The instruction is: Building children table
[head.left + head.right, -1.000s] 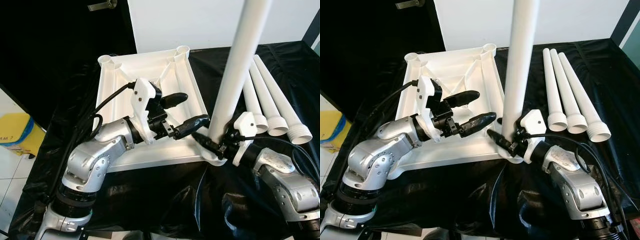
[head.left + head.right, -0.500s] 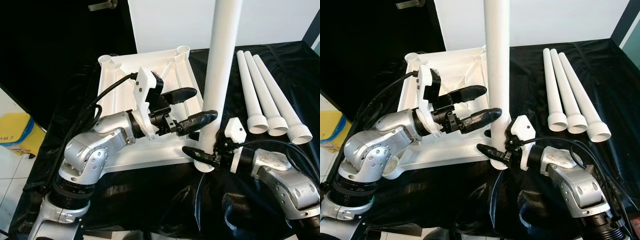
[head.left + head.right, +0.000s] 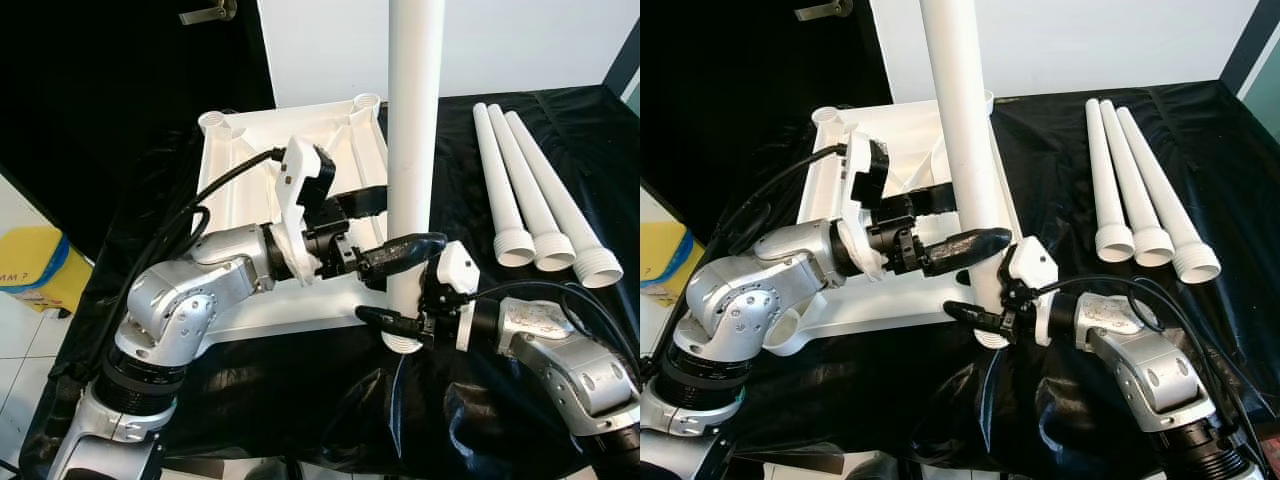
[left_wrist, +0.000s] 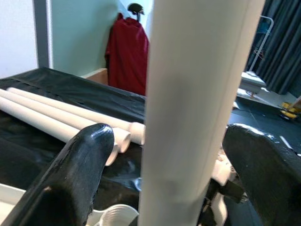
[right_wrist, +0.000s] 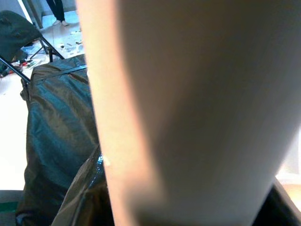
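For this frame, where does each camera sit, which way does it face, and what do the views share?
Left eye view: on the head, looking down at the upturned white tabletop and the upright leg; both silver arms show.
Right eye view: the other eye of the head's stereo camera, same scene; three spare legs lie on the black cloth.
Left wrist view: looks along the left gripper, its fingers either side of the leg.
Right wrist view: pressed close against the leg.
Shared: the upright leg.

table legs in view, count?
4. One upright leg gripped near its base by the right gripper; three legs lie side by side on the black cloth.
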Available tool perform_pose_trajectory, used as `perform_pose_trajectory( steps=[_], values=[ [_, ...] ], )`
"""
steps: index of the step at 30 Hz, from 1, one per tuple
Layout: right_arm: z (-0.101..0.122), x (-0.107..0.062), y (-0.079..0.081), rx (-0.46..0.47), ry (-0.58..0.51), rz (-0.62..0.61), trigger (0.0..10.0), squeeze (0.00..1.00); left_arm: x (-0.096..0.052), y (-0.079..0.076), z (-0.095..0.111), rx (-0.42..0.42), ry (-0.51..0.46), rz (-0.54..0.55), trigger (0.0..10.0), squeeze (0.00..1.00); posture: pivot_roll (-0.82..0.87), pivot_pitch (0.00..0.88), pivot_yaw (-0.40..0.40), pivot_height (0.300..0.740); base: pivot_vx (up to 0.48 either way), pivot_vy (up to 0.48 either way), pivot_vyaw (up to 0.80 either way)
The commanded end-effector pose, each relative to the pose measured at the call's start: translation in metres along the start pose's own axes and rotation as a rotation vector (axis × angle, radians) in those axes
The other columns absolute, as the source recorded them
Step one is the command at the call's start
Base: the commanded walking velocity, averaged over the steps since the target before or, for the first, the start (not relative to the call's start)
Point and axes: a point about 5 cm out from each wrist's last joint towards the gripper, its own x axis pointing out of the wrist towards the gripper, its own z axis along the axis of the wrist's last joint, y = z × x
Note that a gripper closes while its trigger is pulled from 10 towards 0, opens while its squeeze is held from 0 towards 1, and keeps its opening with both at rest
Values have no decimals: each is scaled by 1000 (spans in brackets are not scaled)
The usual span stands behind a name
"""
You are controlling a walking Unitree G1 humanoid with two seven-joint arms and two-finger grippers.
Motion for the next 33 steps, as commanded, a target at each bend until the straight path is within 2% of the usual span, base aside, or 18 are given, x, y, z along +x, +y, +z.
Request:
perform_pose_trajectory(
  steps=[1, 4, 5, 6, 8, 9, 21, 22, 24, 25, 26, 27, 29, 31, 32, 33],
  values=[
    [2, 2, 2, -10, 4, 24, 10000, 0, 0, -21, 5, 26, 9, -334, 10000, 0, -79, 72, 54, 740, 0, 0, 0],
    [2, 2, 2, -12, 4, 24, 10000, 0, 0, -21, 5, 23, 7, -336, 10000, 0, -79, 72, 54, 740, 0, 0, 0],
    [2, 2, 2, -12, 4, 26, 10000, 0, 0, -20, 5, 3, 8, -334, 4431, 0, -81, 67, 57, 740, 0, 0, 0],
    [2, 3, 3, -12, 4, 27, 10000, 0, 0, -19, 5, -6, 12, -332, 863, 0, -81, 67, 57, 740, 0, 0, 0],
    [2, 3, 3, -12, 4, 27, 10000, 0, 0, -19, 5, -6, 12, -332, 863, 0, -81, 67, 57, 740, 0, 0, 0],
    [2, 3, 3, -12, 3, 28, 10000, 0, 0, -19, 4, -13, 14, -329, 0, 0, -83, 60, 56, 740, 0, 0, 0],
    [4, 4, 2, -13, -14, 14, 10000, 0, 0, -17, 5, -20, 11, -312, 0, 0, -59, 64, 58, 740, 0, 0, 0],
    [5, 4, -1, -6, -22, -6, 10000, 0, -1, -14, 7, -1, 22, -275, 8510, 0, -53, 76, 56, 740, 0, 0, 0],
    [6, 4, -2, -3, -26, -13, 10000, 0, -1, -14, 8, 7, 29, -262, 8510, 0, -53, 76, 56, 740, 0, 0, 0],
    [7, 4, -4, -1, -37, -30, 10000, 820, -1, -12, 9, 15, 32, -240, 10000, 0, -51, 81, 57, 740, 0, 0, 0],
    [7, 4, -4, -1, -37, -30, 10000, 820, -1, -12, 9, 15, 32, -240, 10000, 0, -51, 81, 57, 740, 0, 0, 0],
    [11, 4, -10, 2, -62, -65, 10000, 1000, 0, -7, 13, 16, 18, -194, 10000, 0, -50, 82, 56, 740, 0, 0, 0],
    [15, 5, -16, -9, -91, -114, 10000, 1000, 1, 3, 20, -2, -4, -125, 10000, 0, -50, 86, 53, 740, 0, 0, 0],
    [15, 5, -16, -9, -91, -114, 10000, 1000, 1, 3, 20, -2, -4, -125, 10000, 0, -50, 86, 53, 740, 0, 0, 0],
    [18, 6, -21, -18, -112, -159, 10000, 1000, 1, 14, 25, -10, -16, -52, 10000, 0, -49, 88, 54, 740, 0, 0, 0],
    [18, 6, -21, -18, -112, -159, 10000, 1000, 1, 14, 25, -10, -16, -52, 10000, 0, -49, 88, 54, 740, 0, 0, 0]
  ],
)
